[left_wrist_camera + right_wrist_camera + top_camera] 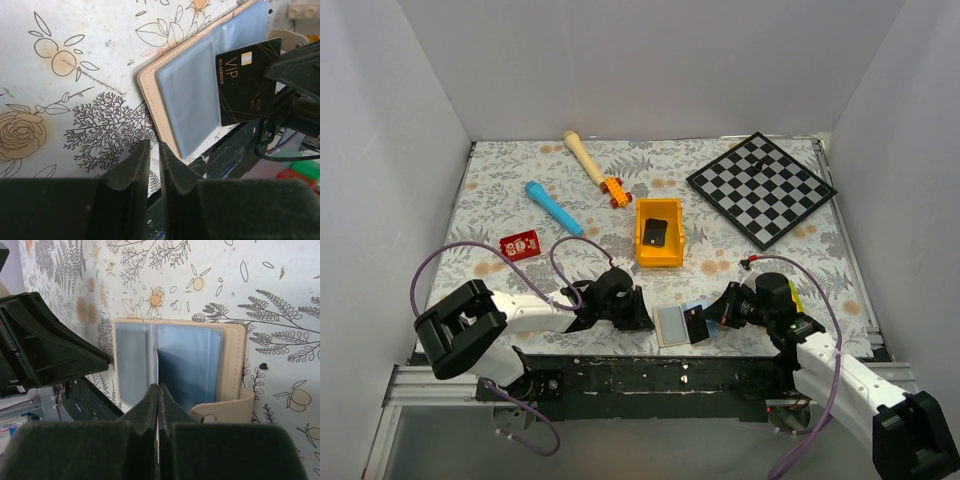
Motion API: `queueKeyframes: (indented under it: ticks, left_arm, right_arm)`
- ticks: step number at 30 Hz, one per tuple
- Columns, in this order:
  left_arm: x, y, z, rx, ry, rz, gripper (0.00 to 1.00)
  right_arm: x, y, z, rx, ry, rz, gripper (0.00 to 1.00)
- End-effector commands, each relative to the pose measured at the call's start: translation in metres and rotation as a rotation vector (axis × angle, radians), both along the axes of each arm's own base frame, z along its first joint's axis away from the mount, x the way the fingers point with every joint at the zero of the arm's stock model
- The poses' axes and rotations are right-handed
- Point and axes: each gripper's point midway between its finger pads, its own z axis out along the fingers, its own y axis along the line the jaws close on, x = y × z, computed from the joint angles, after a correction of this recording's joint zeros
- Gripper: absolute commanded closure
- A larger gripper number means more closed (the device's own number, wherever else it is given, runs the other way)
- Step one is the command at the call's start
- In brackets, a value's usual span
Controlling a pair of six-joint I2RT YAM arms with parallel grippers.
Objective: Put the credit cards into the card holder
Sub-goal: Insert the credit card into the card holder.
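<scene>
**Card holder** [672,325]: tan, folded open flat on the leaf-print tablecloth [790,270] at its near edge, pale blue pockets facing up. The snap tab is seen at the holder's right side in the right wrist view.

**Black credit card** [245,87]: marked "VIP" in gold. It is clamped between the closed fingers of the right gripper [158,390] and held over the right half of the holder. Seen from the right wrist it is edge-on, its front edge at the pockets near the centre fold. Whether that edge is already inside a pocket cannot be told.

**Left gripper** [154,150]: placed just left of the holder, low over the cloth. The fingers are parted by a narrow gap only, and nothing is seen between them. The holder's near left corner lies just beside the right fingertip [167,155]; contact cannot be told.

**Red credit card** [520,244]: white markings, lying flat, well to the left of the holder and farther back, apart from both grippers.

**Yellow bin** [659,258]: set just behind the holder. A dark flat item is seen inside, kind not told.

**Blue marker** [552,207]: behind and left of the holder, beyond the red card.

**Wooden stick** [584,155]: farther back from the holder, an orange toy at its near end.

**Chessboard** [760,187]: behind and right of the holder, turned corner-on.
</scene>
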Motion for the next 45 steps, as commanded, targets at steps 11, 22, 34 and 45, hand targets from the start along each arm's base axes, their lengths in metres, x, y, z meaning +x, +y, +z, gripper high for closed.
queueKeyframes:
  ticks: [11, 22, 34, 45]
  left_arm:
    - [0.005, -0.010, -0.002, -0.007, -0.006, 0.006, 0.89]
    - [0.003, -0.007, -0.005, 0.000, -0.001, 0.010, 0.90]
    - [0.005, -0.010, -0.003, -0.002, -0.001, 0.009, 0.91]
    - [0.005, -0.010, -0.003, 0.000, -0.001, 0.013, 0.94]
  right_arm:
    - [0.008, 0.009, 0.013, 0.065, -0.050, 0.027, 0.99]
    - [0.015, 0.010, 0.033, 0.077, -0.093, 0.029, 0.99]
    - [0.019, 0.014, 0.030, 0.110, -0.080, 0.044, 0.99]
    - [0.018, 0.016, 0.024, 0.117, -0.058, 0.053, 0.99]
